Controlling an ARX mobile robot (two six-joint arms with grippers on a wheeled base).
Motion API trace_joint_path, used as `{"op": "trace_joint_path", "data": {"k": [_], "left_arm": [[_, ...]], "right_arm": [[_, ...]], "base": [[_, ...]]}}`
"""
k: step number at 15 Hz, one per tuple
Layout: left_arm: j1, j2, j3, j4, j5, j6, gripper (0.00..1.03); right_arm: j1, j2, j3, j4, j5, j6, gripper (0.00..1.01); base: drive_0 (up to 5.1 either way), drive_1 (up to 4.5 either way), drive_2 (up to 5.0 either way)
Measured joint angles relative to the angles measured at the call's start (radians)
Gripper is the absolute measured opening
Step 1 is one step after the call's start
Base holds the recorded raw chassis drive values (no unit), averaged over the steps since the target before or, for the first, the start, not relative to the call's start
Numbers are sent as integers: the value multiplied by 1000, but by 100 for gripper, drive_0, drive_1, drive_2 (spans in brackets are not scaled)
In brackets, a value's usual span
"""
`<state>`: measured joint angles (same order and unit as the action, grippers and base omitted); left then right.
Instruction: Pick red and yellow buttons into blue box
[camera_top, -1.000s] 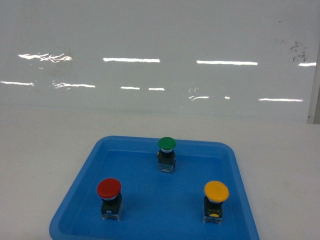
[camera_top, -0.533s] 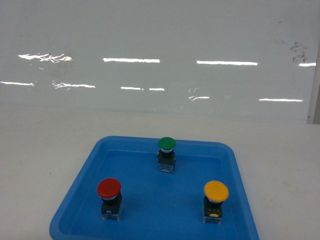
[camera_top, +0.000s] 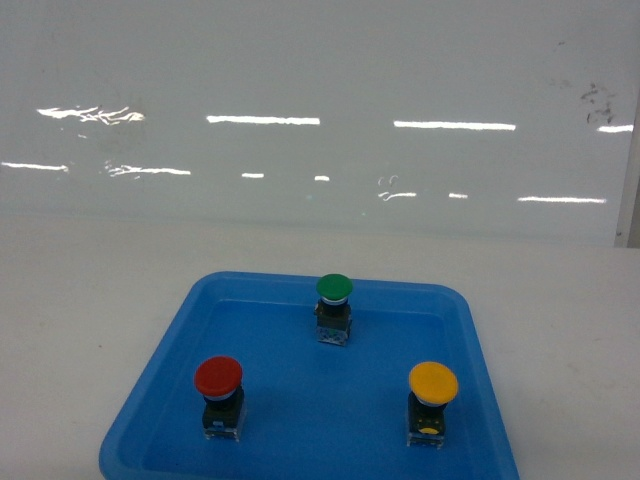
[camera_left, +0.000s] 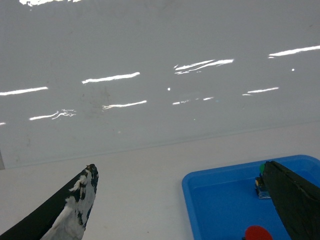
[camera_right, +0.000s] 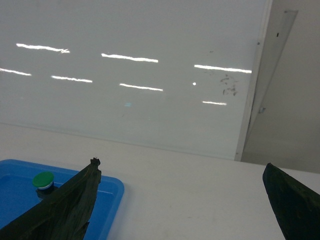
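The red button (camera_top: 218, 377) stands upright at the front left of a shallow blue tray (camera_top: 262, 281), and the yellow button (camera_top: 433, 384) at the front right. The tray is the blue box. Neither gripper appears in the head view. In the left wrist view my left gripper (camera_left: 180, 165) is open over the white table, left of the tray (camera_left: 188, 186), with the red button's cap (camera_left: 257, 233) at the bottom edge. My right gripper (camera_right: 181, 163) is open over bare table, to the right of the tray (camera_right: 114, 189). Both hold nothing.
A green-capped button (camera_top: 334, 289) stands at the back middle of the tray; it also shows in the right wrist view as the green button (camera_right: 43, 180). A glossy white wall (camera_top: 320, 120) runs behind the white table (camera_top: 80, 300).
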<state>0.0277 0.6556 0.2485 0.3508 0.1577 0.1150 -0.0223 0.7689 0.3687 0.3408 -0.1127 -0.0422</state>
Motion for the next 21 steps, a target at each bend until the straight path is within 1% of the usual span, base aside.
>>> {"op": "trace_joint_path", "data": {"k": [2,4,6,7,8,9,12,16,17,18,19,20,21], "left_arm": [[24,101,27,55,7,19,98],[37,205,65,93,18,37,98],[28,283,111,120,9,55,98],[18,311,138,129,-1,72,98],[6,326,157,138,-23,88,98],[6,327,160,137,-24,99,98],[5,327,160,136,-27,104,98],[5,327,160,136,-26,104,98],[5,327,160,136,-26,104,98],[5,327,160,136,-27,104,98],[5,327,160,137,-27,104,98],[5,327,160,136,-26,105,98],[5,327,160,136,-26,104,98]], "right_arm": [[42,61,26,9,17,-21,98],[101,108,50,35,59,-55,98],[147,124,70,46,88,-76,98],[162,128,76,50,98,-86,98],[167,127,80,38,113,-105,98],[166,127,80,34,117,-115,98],[166,126,80,35,120,-125,98],[166,126,80,35,120,-128,98],[175,130,80,42,130,-127,98],[206,156,87,64,163,-122,98],[245,190,97,86,192,-116,98],[296,232,108,86,194,-103,98],[346,275,110,110,220,-100,98]], "base": [[0,0,0],[0,0,0],[0,0,0],[0,0,0],[0,0,0],[0,0,0],[0,0,0],[0,0,0],[0,0,0],[0,0,0],[0,0,0],[0,0,0],[0,0,0]]}}
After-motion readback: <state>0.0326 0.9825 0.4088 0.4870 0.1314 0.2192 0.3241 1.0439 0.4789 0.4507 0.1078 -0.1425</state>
